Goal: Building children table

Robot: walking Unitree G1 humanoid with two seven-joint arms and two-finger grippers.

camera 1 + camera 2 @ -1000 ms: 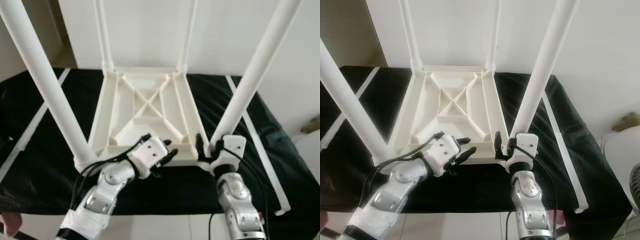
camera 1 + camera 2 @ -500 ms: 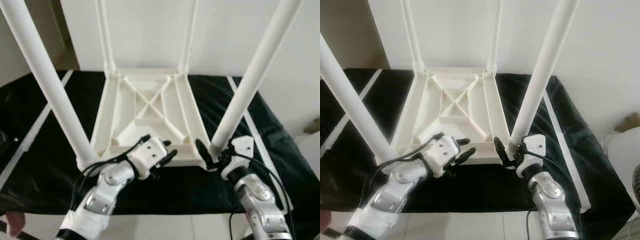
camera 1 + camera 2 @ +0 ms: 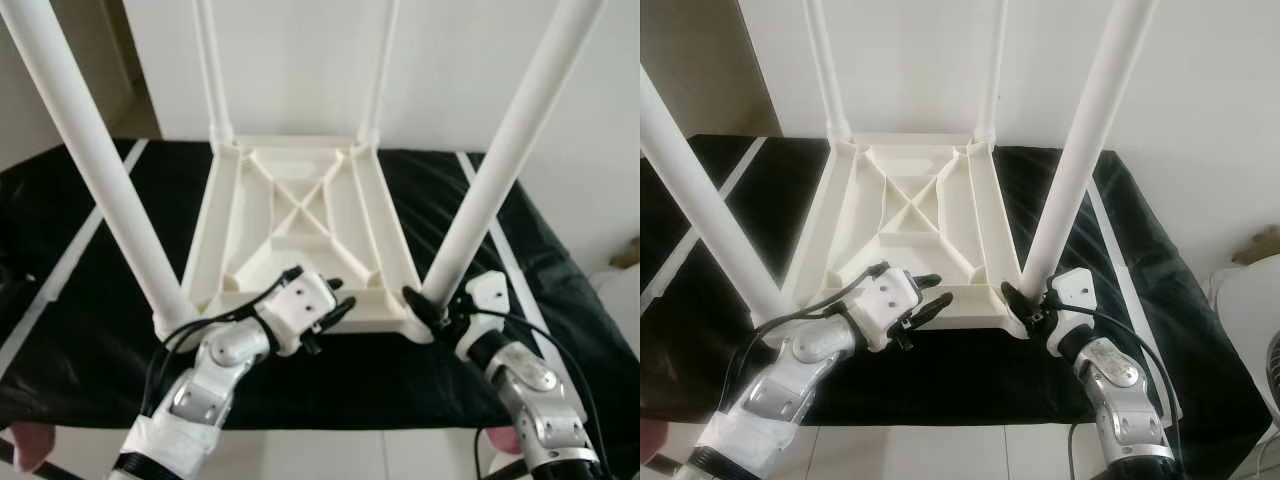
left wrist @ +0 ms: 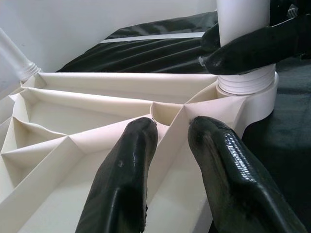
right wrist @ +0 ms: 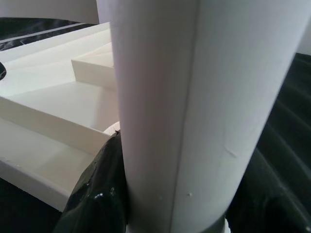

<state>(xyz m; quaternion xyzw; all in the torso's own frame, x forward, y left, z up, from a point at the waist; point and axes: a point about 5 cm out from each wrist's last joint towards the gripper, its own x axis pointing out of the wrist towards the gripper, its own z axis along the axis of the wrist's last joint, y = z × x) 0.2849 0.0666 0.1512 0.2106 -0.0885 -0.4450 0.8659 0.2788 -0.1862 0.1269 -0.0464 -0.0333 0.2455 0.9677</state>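
Since a second ago the right gripper point(image 3: 1025, 303) has swung outward, its fingers clasped round the near right leg point(image 3: 500, 160) at its base. Upside down on the black cloth point(image 3: 90, 300) lies the table top point(image 3: 300, 225); the left gripper point(image 3: 330, 305), slightly parted, holds nothing at its near edge.

Tops of all four table legs point(image 3: 95, 165) cut off, right end effector point(image 3: 1032, 305) partly hidden behind near leg

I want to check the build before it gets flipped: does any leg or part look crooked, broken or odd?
Nothing stands out. The upturned tabletop lies flat on the black cloth, four legs standing in its corners. The right gripper clasps the near right leg at its base.
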